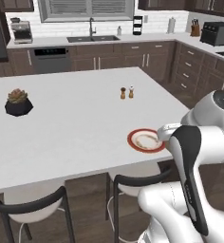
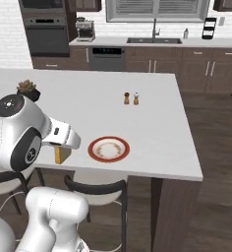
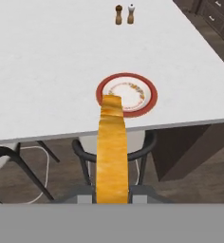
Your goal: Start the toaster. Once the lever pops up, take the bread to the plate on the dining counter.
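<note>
— Gripper [image 3: 112, 195] pinching the bread [image 3: 112, 152]?

— Yes, clamped on its near end; the golden-tan slice juts straight ahead, its far tip over the near rim of the plate [image 3: 126, 94].

— Any writing readable?

— None I can make out.

— What differs between views?

— From the right base camera the bread [image 2: 59, 154] hangs under the wrist, left of the plate [image 2: 108, 149] on the dining counter [image 2: 157, 128]. From the left, the arm covers the plate's [image 1: 144, 140] right edge.
</note>
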